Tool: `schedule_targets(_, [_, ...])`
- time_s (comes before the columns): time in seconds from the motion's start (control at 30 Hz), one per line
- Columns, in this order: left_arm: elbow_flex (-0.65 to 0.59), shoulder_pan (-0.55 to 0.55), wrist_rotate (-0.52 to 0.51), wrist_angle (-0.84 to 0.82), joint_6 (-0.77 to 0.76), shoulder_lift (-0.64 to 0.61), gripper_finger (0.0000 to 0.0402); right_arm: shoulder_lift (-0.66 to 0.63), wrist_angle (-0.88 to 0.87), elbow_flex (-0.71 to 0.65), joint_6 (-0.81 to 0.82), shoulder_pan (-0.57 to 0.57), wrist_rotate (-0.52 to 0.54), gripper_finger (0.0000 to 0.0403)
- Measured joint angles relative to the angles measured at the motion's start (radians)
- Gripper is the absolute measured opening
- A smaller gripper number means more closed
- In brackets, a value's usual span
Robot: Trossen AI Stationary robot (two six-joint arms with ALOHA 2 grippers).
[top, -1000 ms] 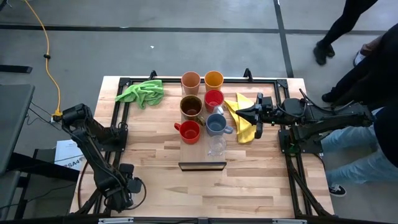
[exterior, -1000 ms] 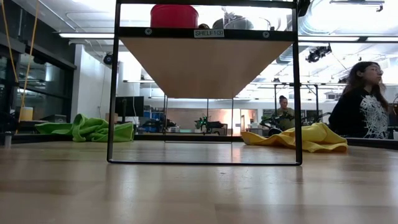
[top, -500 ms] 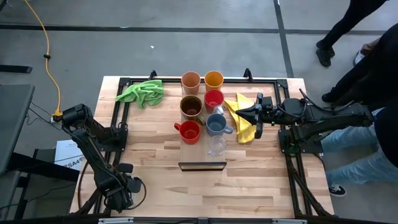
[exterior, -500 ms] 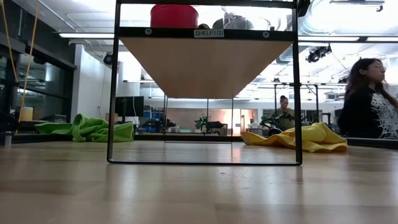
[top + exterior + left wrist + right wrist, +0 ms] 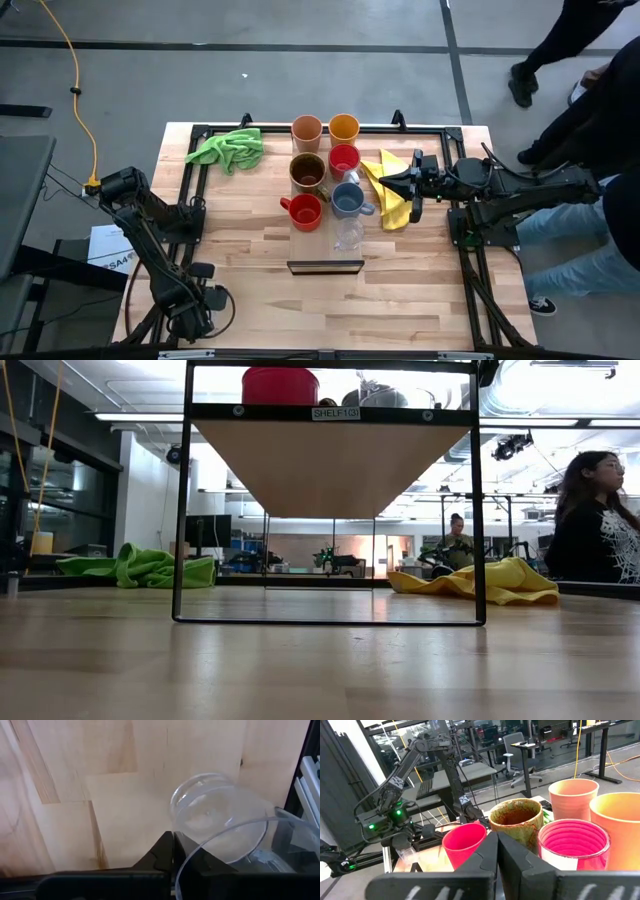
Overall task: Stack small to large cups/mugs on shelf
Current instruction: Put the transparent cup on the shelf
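Observation:
On the shelf [image 5: 322,243] stand a peach tumbler [image 5: 307,130], an orange tumbler [image 5: 344,127], a brown mug [image 5: 308,172], two red mugs [image 5: 344,160] [image 5: 303,212], a grey-blue mug [image 5: 348,201] and a clear glass [image 5: 348,236]. My left gripper [image 5: 206,292] points down at the table's near left corner, shut on another small clear glass [image 5: 220,815]. My right gripper [image 5: 414,186] hangs level and shut to the right of the shelf, facing the mugs and holding nothing. My left gripper has the clear glass by its rim [image 5: 181,866], which runs in between the two shut fingers [image 5: 162,851]. The fingers come from above, pointing down. The glass hangs below them, mouth up and tilted, its bottom [image 5: 202,800] toward the tabletop; whether it touches the wood cannot be told.
A green cloth [image 5: 228,148] lies at the far left of the table and a yellow cloth [image 5: 388,190] to the right of the shelf, under my right gripper. The black table frame [image 5: 300,790] runs close beside the held glass. People stand and sit beyond the table's right edge [image 5: 590,110].
My left gripper has shut at the table's near left corner, staying in its place. My right arm and the cups on the shelf have kept still.

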Motion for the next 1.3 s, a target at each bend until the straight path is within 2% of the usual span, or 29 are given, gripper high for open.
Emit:
schedule_targets(0.2, [0.000, 0.021, -0.002, -0.033, -0.007, -0.031, 0.0002, 0.000, 0.000, 0.000, 0.009, 0.000, 0.000, 0.0000])
schedule_targets(0.37, [0.000, 0.101, -0.058, -0.090, -0.009, -0.122, 0.0001, 0.000, 0.000, 0.000, 0.010, 0.000, 0.000, 0.0000])
schedule_targets(0.77, [0.026, 0.392, -0.206, -0.125, 0.019, -0.483, 0.0000, 0.000, -0.001, 0.000, 0.007, 0.000, 0.000, 0.0000])
schedule_targets(0.9, [0.120, 0.453, -0.346, -0.109, 0.034, -0.582, 0.0000, 0.000, 0.000, 0.000, 0.008, 0.000, 0.000, 0.0000])
schedule_targets(1.0, [0.202, 0.495, -0.492, -0.054, 0.110, -0.617, 0.0000, 0.000, -0.001, 0.000, 0.007, 0.000, 0.000, 0.0000])
schedule_targets(1.1, [0.271, 0.549, -0.605, 0.061, 0.263, -0.617, 0.0000, 0.000, -0.002, 0.000, 0.007, 0.000, 0.000, 0.0000])
schedule_targets(1.2, [0.303, 0.627, -0.632, 0.221, 0.461, -0.604, 0.0000, 0.000, -0.001, 0.000, 0.007, 0.000, 0.000, 0.0000])
schedule_targets(1.3, [0.299, 0.724, -0.586, 0.366, 0.612, -0.591, 0.0000, 0.000, 0.000, 0.000, 0.007, 0.000, 0.000, 0.0000])
